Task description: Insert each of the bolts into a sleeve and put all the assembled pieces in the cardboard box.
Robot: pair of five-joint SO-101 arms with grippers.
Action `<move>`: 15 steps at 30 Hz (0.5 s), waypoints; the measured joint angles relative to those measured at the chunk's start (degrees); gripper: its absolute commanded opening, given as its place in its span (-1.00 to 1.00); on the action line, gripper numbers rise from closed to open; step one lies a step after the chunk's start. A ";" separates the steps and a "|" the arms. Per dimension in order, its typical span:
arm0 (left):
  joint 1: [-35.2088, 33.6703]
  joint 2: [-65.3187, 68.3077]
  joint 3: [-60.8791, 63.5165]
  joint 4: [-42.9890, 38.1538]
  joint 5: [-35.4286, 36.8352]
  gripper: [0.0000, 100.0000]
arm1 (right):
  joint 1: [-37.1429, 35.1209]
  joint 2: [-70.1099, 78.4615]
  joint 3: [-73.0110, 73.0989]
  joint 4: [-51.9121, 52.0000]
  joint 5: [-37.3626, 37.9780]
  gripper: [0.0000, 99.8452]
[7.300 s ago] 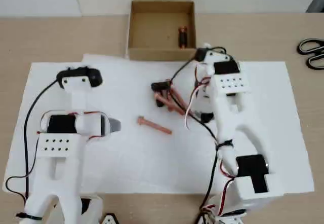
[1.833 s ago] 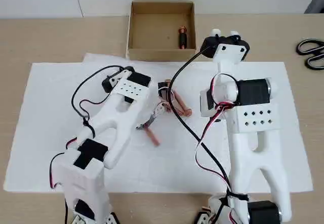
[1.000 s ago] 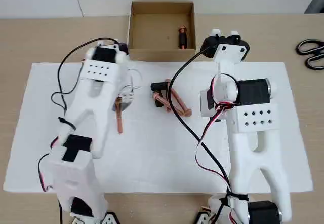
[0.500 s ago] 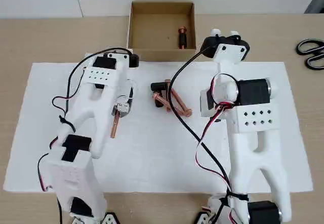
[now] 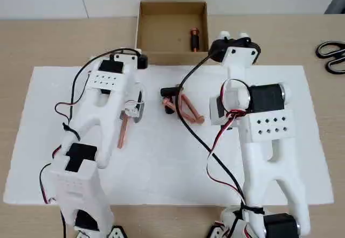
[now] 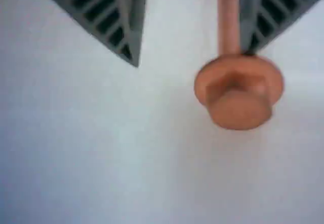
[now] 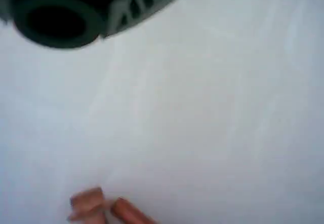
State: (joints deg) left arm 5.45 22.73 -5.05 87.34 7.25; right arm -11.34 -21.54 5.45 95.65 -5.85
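One bolt (image 5: 123, 133) is lying under the open left gripper (image 5: 135, 111) in the high view, pointing toward 6 o'clock on the white sheet (image 5: 161, 179). The gripper is sitting at about 9 o'clock from the pile of loose bolts (image 5: 187, 110) and the loose sleeve (image 5: 169, 92) mid-sheet. The cardboard box (image 5: 144, 30) is waiting at 12 o'clock with one assembled piece (image 5: 194, 39) lying inside, scissors (image 5: 331, 55) are lying way out at 2 o'clock, and the right arm (image 5: 264, 125) is standing at 3 o'clock of the pile. In the left wrist view, the bolt's shank is running along one finger (image 6: 273, 11) with the head poking past the tip. The other finger (image 6: 111, 16) is looking well apart from it, so I'm reading that as open around the bolt, not gripping it yet. In the right wrist view, the right gripper (image 7: 101, 11) is apparently clamping the held sleeve (image 7: 55, 24), bore facing the camera, with two of the loose bolts peeking in on the sheet. What's worrying me is a one-sided pinch when the fingers close: the bolt is probably going to swing or slip once its tip is nudging the sleeve's rim, miss the bore and drop back into the pile.
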 measured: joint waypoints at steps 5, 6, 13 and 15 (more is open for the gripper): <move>0.00 0.00 2.11 -1.58 0.00 -0.75 | -0.26 0.00 0.00 0.00 0.00 -1.00; 0.00 0.00 2.55 -1.58 0.00 -0.75 | -0.18 0.00 0.00 0.00 0.00 -1.00; -1.67 0.00 3.43 -1.67 0.00 -0.75 | -0.26 0.00 0.00 0.00 0.00 -1.00; -1.93 0.00 3.43 -2.02 0.00 -0.75 | -0.18 0.00 0.00 0.00 0.00 -1.00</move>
State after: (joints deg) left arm 3.52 22.73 -1.63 85.32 7.25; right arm -11.52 -21.54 5.45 95.65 -5.85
